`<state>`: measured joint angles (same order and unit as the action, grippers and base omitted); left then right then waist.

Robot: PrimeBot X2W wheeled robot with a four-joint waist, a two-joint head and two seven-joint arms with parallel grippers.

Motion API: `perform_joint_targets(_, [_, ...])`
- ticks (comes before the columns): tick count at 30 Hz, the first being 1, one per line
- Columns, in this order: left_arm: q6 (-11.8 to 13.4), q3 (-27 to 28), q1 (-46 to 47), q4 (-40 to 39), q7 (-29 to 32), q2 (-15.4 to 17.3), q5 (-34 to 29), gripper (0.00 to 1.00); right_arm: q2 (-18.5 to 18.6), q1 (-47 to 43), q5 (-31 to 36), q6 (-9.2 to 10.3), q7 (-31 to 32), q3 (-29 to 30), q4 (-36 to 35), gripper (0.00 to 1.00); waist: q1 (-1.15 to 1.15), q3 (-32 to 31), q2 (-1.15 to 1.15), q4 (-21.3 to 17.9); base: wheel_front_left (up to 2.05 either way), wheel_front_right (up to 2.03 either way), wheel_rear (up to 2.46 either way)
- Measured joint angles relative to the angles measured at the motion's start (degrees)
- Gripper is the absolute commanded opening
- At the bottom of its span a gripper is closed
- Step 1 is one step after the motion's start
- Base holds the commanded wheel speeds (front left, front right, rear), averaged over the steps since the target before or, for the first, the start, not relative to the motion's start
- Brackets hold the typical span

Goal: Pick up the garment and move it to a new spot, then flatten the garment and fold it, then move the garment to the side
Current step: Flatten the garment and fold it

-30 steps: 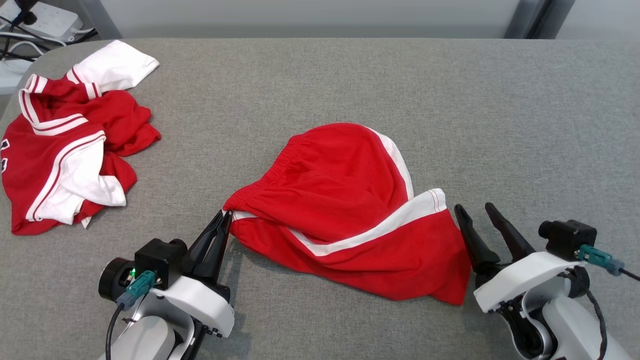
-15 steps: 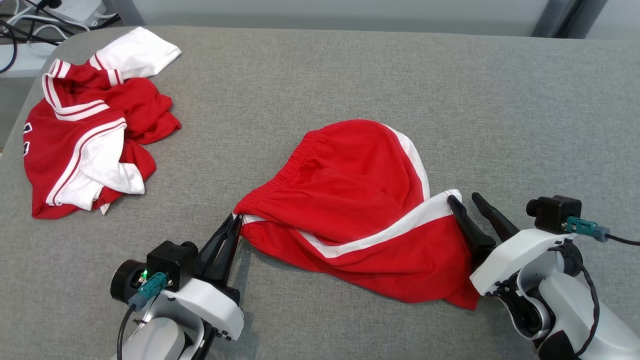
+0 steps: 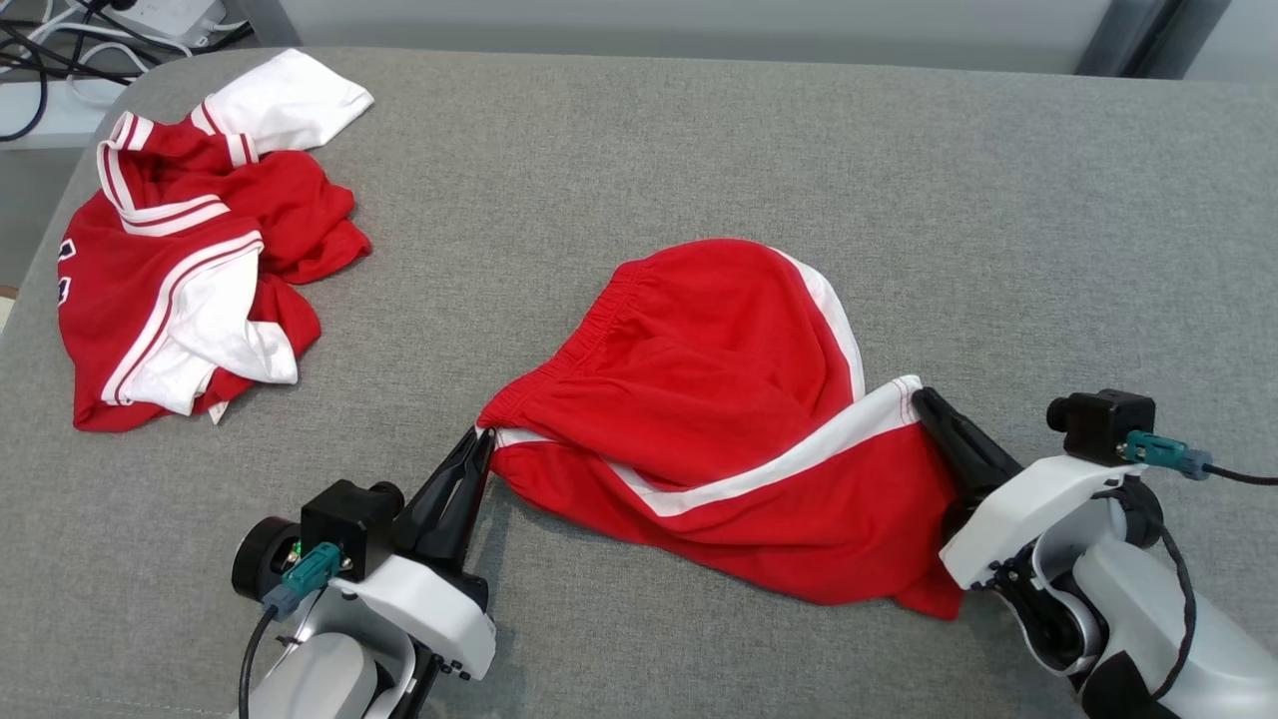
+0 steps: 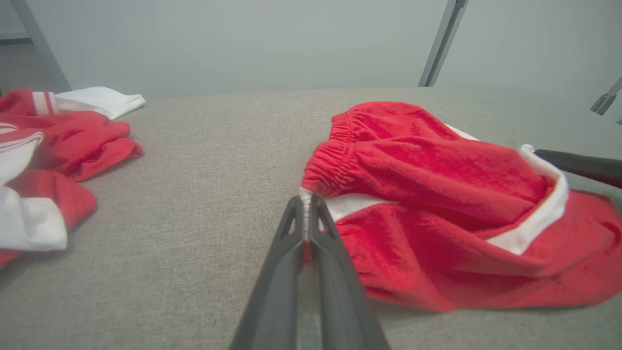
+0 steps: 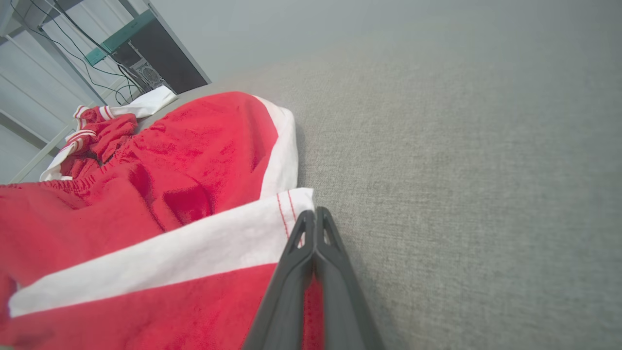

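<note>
The grey tabletop (image 3: 699, 140) is the biggest thing here, with lots of bare room at the back and on the right. The red shorts (image 3: 719, 419) lie bunched up in the middle, near the front, with the stretchy waist on the left and a white stripe across them. A red and white shirt (image 3: 190, 260) sits in a heap at the far left, well apart from the shorts. The left end effector (image 3: 481, 439) is pinched tight on the corner of the shorts by the waist. The right end effector (image 3: 929, 402) is pinched tight on the white-edged corner at the other side. Both have a hold, so I think the lift comes next. To do it well, both arms should go up together and pull gently apart, so the cloth hangs flat. The holds are only on thin edges, so a hard tug could lose one. The shirt takes up the left side, so the bare right side looks like the safer new spot. A power strip (image 3: 150, 12) with cables lies past the far left corner, out of the way.
</note>
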<state>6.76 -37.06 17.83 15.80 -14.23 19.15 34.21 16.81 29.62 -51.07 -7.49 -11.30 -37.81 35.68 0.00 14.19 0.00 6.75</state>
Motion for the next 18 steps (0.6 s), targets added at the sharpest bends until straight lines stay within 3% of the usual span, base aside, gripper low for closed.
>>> perform_joint_targets(6, [-3.03,2.02,-0.01,-3.04,0.00,-0.03,0.04,0.00,2.77,0.39,0.76,0.00,-2.45,2.34,-3.41,0.00,0.00,-1.04,0.00,-0.84,0.00,0.00,0.00])
perform_joint_targets(10, [-6.39,3.59,0.00,-5.09,0.00,0.10,1.93,0.00,3.87,0.35,4.88,0.00,-2.88,10.72,-9.70,0.00,0.00,-2.01,0.00,-2.12,0.00,0.00,0.00])
perform_joint_targets(11, [-9.91,3.14,0.12,-6.56,0.64,0.91,3.83,0.00,3.86,0.12,7.36,0.00,-2.92,15.37,-13.85,0.00,0.00,-2.65,0.00,-2.86,0.00,0.00,0.00])
perform_joint_targets(12, [-11.20,3.12,0.15,-7.51,1.24,1.34,5.35,0.00,3.74,-0.16,8.32,0.00,-2.93,17.12,-15.86,0.00,0.00,-3.02,0.00,-3.25,0.00,0.00,0.00])
perform_joint_targets(15, [-12.49,3.86,0.38,-9.55,1.99,2.04,9.02,0.00,3.42,-1.24,10.47,0.00,-3.00,19.62,-19.97,0.00,0.00,-3.79,0.00,-4.17,0.00,0.00,0.00])
perform_joint_targets(18, [-13.54,5.21,1.44,-14.00,3.66,3.26,16.52,0.00,3.00,-2.82,12.99,0.00,-3.04,22.46,-24.95,0.00,0.00,-5.24,0.00,-5.59,0.00,0.00,0.00])
